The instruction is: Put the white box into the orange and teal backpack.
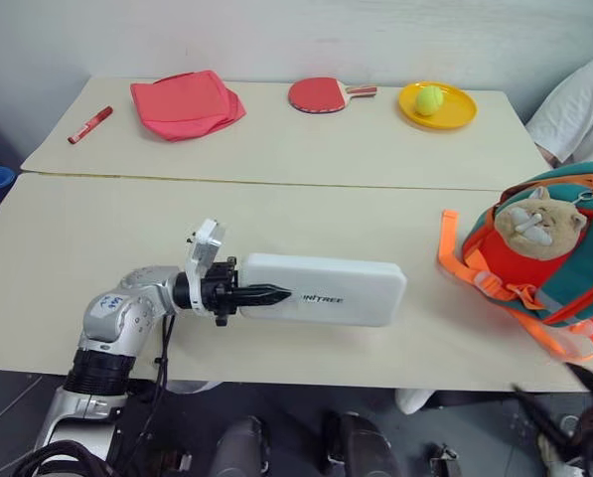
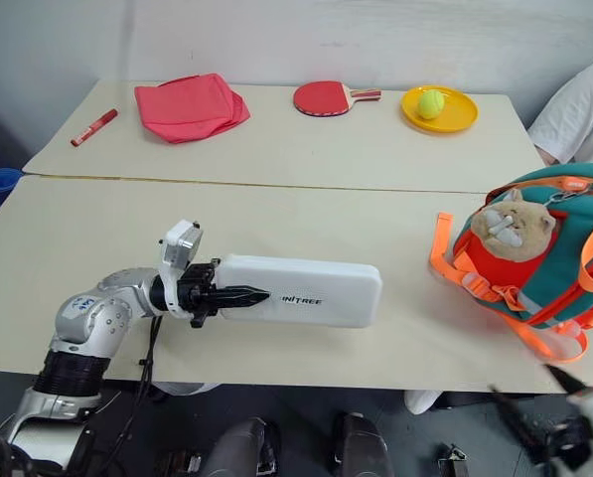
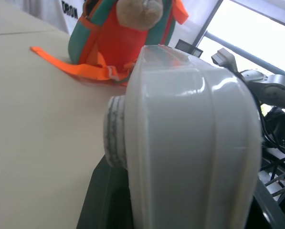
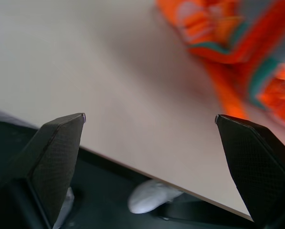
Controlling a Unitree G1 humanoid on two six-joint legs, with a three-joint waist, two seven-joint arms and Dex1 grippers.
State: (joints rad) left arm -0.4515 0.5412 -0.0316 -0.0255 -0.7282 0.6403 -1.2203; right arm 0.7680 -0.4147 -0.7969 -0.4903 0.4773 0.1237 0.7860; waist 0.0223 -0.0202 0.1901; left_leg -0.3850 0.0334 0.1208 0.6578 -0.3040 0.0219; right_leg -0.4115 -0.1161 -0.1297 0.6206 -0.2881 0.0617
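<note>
Surface [image 1: 276, 204] of pale beige, made of two tabletops pushed together, is seen from above. The white box [image 1: 326, 289] is held lengthwise over the near part of the surface, gripped at its left end by the left claw [image 1: 261, 294], whose black fingers are closed on that end and point level toward the right. Whether the box touches the surface cannot be told for certain; it appears slightly raised. In the left wrist view the box's end is seen close up. The orange and teal backpack [image 1: 549, 263] is stood near the right edge of the surface, well apart from the box, with a tan plush animal face on its front and an orange strap [image 1: 453, 260] trailing toward the box. The right claw [image 4: 149, 121] is seen in its wrist view with its fingers spread wide and nothing between them, over the near edge of the surface beside the backpack. On the far tabletop are laid a red marker [image 1: 89, 125], a folded red cloth [image 1: 185, 103], a red table tennis paddle [image 1: 321, 94] and a yellow plate [image 1: 455, 111] bearing a tennis ball [image 1: 430, 98]. A person's white sleeve [image 1: 579, 109] is visible at the far right.
</note>
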